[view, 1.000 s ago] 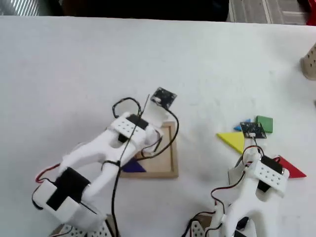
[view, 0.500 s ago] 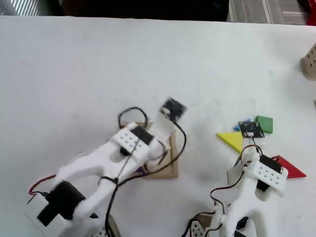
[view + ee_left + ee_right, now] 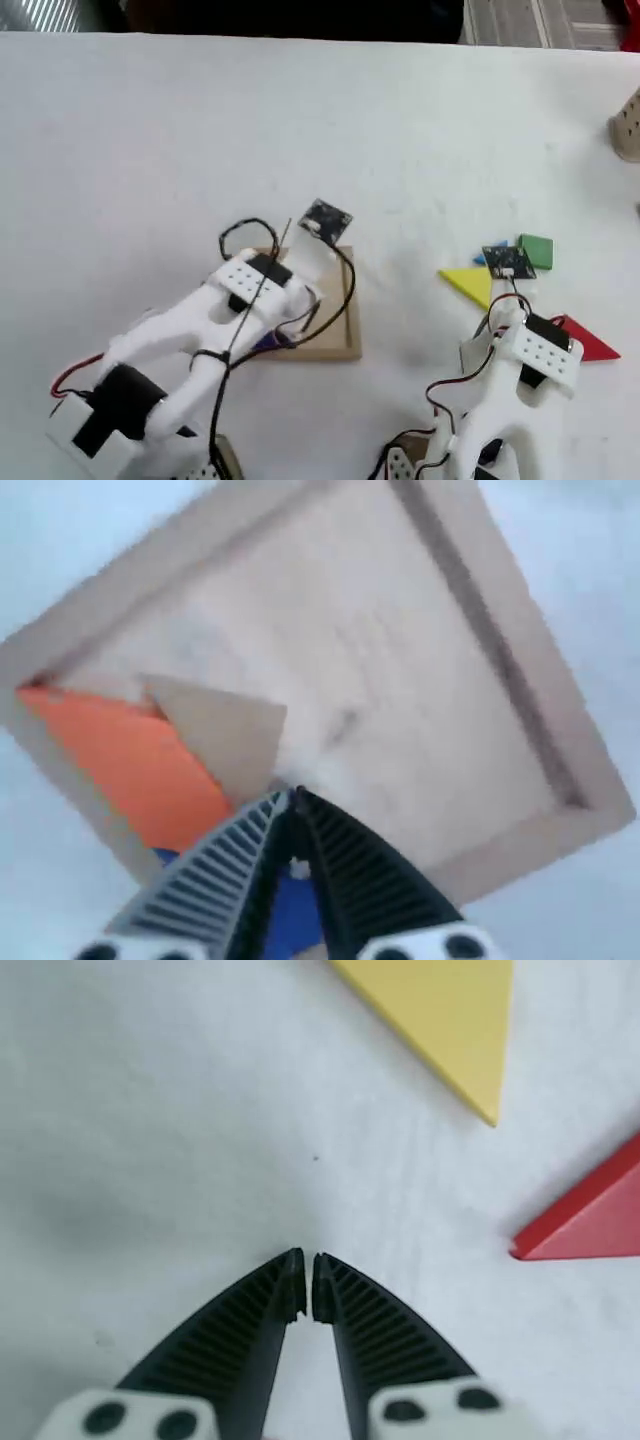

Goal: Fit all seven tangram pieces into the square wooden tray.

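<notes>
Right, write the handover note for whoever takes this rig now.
Left jaws: shut, holding nothing, over the tray.
Right jaws: shut, holding nothing, over bare table between the yellow triangle and the red triangle.
In the tray: orange piece; dark blue piece at a corner, seating unclear.
Loose beside them: green square, small blue piece, partly hidden.
Left to do: fit the loose pieces.

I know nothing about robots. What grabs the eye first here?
The left gripper hangs shut over the wooden tray, where an orange piece lies in a corner. To the right, a yellow triangle, a red triangle and a green square lie loose on the white table.
</notes>
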Tool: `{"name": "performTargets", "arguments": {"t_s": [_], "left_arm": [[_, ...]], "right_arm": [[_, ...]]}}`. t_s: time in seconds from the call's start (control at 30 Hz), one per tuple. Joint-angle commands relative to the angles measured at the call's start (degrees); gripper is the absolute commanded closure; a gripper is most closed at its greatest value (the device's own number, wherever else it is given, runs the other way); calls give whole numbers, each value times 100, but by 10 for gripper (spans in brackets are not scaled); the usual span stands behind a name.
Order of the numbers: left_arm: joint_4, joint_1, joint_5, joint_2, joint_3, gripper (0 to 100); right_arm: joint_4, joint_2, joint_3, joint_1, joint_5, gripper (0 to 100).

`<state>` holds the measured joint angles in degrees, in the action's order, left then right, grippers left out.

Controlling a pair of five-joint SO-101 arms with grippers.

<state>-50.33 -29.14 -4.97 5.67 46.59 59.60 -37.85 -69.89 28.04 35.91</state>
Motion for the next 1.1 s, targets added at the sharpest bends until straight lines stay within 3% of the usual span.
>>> {"name": "performTargets", "arguments": {"t_s": [0.0, 0.53, 0.77, 1.07], "left_arm": [[-26, 180, -9, 242, -44, 977], [26, -391, -53, 716, -413, 977], [1143, 207, -53, 303, -703, 977], [932, 629, -18, -1077, -1574, 977]], "right_arm": [[-66, -110, 26, -75, 62, 981], [-66, -119, 26, -75, 62, 981], [-66, -119, 26, -75, 62, 981], [-66, -119, 26, -75, 62, 981]]}}
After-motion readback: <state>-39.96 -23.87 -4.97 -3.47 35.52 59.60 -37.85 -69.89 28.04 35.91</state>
